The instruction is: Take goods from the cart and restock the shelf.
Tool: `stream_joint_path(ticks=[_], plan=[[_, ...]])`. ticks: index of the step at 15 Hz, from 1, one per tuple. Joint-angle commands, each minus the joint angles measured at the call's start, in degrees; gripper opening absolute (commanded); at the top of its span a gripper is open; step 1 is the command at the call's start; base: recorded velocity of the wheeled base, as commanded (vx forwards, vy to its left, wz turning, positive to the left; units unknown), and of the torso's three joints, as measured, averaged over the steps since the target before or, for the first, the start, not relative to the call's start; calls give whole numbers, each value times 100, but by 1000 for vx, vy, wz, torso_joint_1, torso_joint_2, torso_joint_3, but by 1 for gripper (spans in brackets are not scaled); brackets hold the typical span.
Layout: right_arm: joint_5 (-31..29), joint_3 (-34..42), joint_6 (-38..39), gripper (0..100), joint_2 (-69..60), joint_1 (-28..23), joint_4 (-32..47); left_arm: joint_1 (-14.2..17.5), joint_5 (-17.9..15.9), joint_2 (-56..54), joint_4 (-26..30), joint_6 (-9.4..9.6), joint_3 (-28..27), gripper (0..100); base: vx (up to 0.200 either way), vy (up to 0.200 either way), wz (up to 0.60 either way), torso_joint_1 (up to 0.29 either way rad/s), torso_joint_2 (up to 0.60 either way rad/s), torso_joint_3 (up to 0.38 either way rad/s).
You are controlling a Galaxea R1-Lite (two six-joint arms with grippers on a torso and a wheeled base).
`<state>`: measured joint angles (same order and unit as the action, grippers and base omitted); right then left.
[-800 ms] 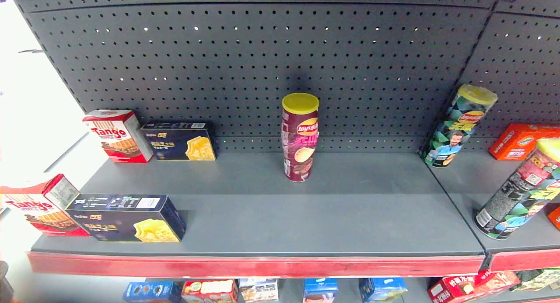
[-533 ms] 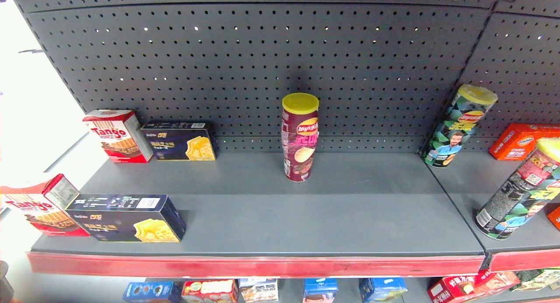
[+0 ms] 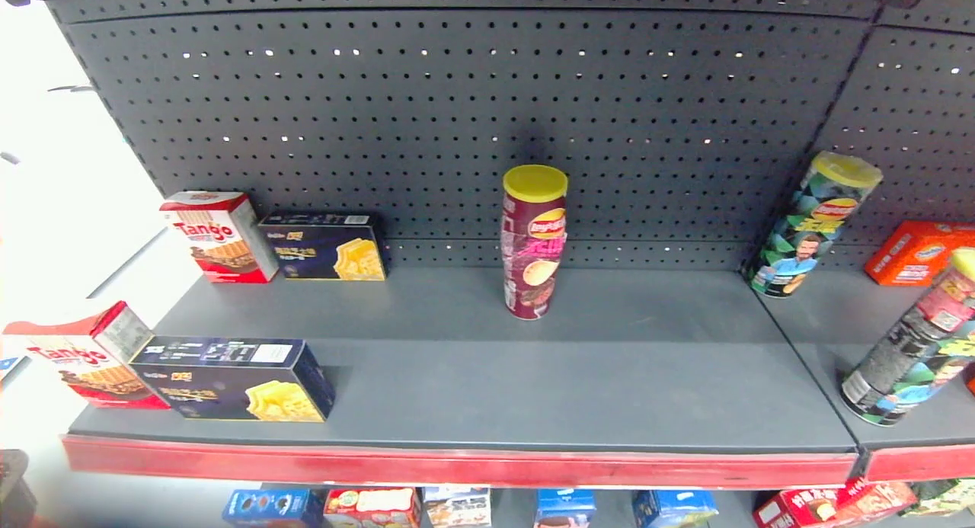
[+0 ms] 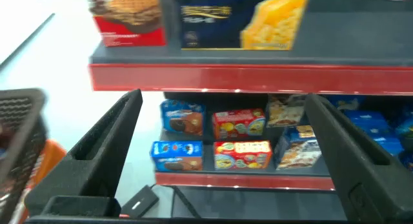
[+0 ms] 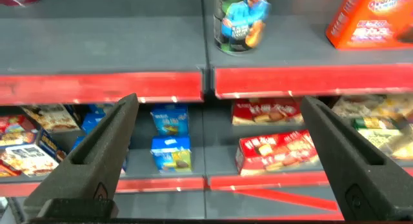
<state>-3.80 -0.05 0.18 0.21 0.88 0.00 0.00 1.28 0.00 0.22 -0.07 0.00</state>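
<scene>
Head view: a maroon can [image 3: 533, 242] with a yellow lid and a chip picture stands upright at the back middle of the shelf [image 3: 487, 391], with red boxes [image 3: 219, 237] and blue boxes [image 3: 232, 379] at its left end. Left wrist view: the left jaws are spread wide and empty, facing the shelf's red edge. Right wrist view: the right jaws gape empty below a patterned can [image 5: 242, 20] and an orange box [image 5: 371, 20]
</scene>
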Motion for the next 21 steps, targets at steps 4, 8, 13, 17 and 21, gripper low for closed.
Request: stream_joint_path(ticks=[4,8,13,17,21], plan=[[2,5,17,100,6,0,0,0,4,0,4,-1,0,100,0,0,600,4,2,1],[2,-4,8,100,6,0,0,0,-5,0,4,-1,0,100,0,0,600,4,0,6],[-6,-4,17,100,6,0,0,0,-14,0,4,7,0,100,0,0,120,1,2,0],[-6,5,17,100,6,0,0,0,-23,0,4,16,0,100,0,0,0,0,0,0],[-6,5,17,100,6,0,-9,-18,83,0,101,51,-527,100,0,0,0,0,0,0]])
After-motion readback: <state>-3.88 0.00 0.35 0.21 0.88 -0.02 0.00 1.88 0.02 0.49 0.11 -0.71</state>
